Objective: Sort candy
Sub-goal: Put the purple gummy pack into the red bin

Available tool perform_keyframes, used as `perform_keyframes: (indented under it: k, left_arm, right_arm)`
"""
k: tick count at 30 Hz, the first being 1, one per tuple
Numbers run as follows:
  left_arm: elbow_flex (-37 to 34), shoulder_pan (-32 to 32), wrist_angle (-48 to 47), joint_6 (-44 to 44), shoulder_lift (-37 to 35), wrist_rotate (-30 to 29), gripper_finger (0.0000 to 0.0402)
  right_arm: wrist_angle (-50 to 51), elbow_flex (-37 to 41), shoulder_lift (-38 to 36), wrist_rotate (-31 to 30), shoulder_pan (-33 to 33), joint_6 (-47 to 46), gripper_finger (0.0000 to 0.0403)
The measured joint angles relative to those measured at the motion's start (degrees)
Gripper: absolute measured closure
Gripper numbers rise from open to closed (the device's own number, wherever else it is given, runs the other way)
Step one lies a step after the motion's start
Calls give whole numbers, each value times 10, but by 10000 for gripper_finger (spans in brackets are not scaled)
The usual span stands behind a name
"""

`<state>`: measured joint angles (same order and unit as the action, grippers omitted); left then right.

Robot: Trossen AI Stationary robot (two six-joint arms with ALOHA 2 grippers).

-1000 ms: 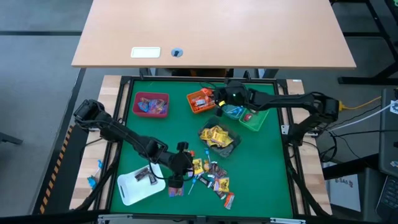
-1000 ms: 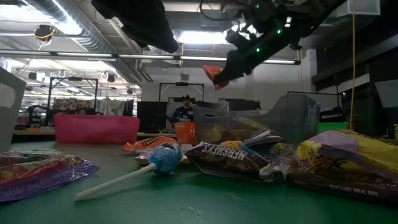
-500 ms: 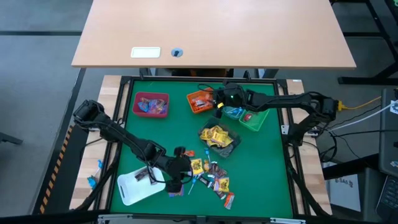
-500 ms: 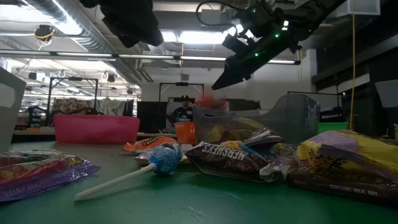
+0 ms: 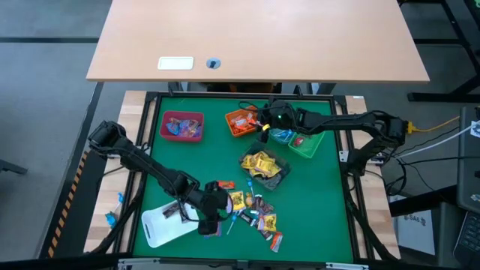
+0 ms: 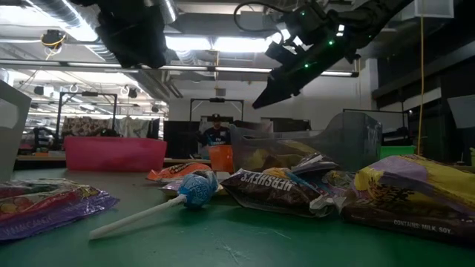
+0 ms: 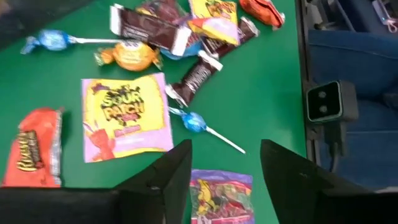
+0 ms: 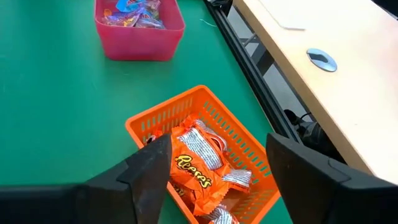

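Candy (image 5: 255, 214) lies in a loose heap on the green mat (image 5: 217, 161), and that heap serves as the landmark. Just to its left the left gripper (image 5: 206, 223) hangs over the gap between the heap and the white tray (image 5: 161, 229). A second ago it sat a little nearer the heap; it has since slid toward the tray, and its fingers (image 7: 177, 171), then closer together, now stand apart with nothing between them. Its wrist view looks down on a yellow and purple sour sweets packet (image 7: 126, 118), an orange-red packet (image 7: 34, 149), a blue lollipop (image 7: 194, 121) and dark brown bars (image 7: 198, 78), all flat on the mat.

Far behind the heap to the left stands the pink bin (image 5: 182, 126) with a few sweets inside. Behind the heap, nearer the middle, is the orange basket (image 5: 241, 121), and just behind the heap a clear bin (image 5: 264, 166) holds yellow packets.

Over the orange basket's right edge hovers the right gripper (image 5: 262, 120). A second ago it pinched an orange-red sweet above the basket; now its fingers (image 8: 152, 171) are spread and empty, and the orange peanut-butter-cup packets (image 8: 199, 171) rest in the basket beneath it. To the right of the basket sit a blue bin (image 5: 282, 135) and a green bin (image 5: 306, 144), both behind the heap.
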<state>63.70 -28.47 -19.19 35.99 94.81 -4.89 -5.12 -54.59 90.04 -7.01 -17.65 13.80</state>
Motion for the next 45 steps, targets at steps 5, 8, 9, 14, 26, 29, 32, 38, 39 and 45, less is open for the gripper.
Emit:
perform_keyframes:
  k: [5, 8, 9, 14, 26, 29, 32, 38, 39, 45]
  left_arm:
    - [0, -30, 2, -1, 31, 2, 207]
    - [0, -43, 3, -4, 56, 1, 206]
    - [0, -45, 3, -4, 65, 0, 206]
    - [0, -44, 3, -5, 95, -1, 207]
    - [0, -13, 4, -5, 135, 44, 208]
    - [3, -14, 8, -6, 149, 64, 208]
    - [3, -14, 10, -6, 157, 64, 209]
    - [2, -14, 5, -7, 159, 52, 255]
    - [2, -14, 4, -7, 159, 51, 268]
    - [1, -13, -1, -6, 156, 47, 348]
  right_arm:
    - [24, 0, 0, 0, 0, 0, 141]
    - [39, 0, 0, 0, 0, 0, 141]
    - [42, 0, 0, 0, 0, 0, 141]
    - [50, 0, 0, 0, 0, 0, 141]
    - [56, 0, 0, 0, 0, 0, 141]
    - [61, 0, 0, 0, 0, 0, 141]
    - [69, 0, 0, 0, 0, 0, 141]
    - [81, 0, 0, 0, 0, 0, 141]
    - [83, 0, 0, 0, 0, 0, 141]
    - [84, 0, 0, 0, 0, 0, 141]
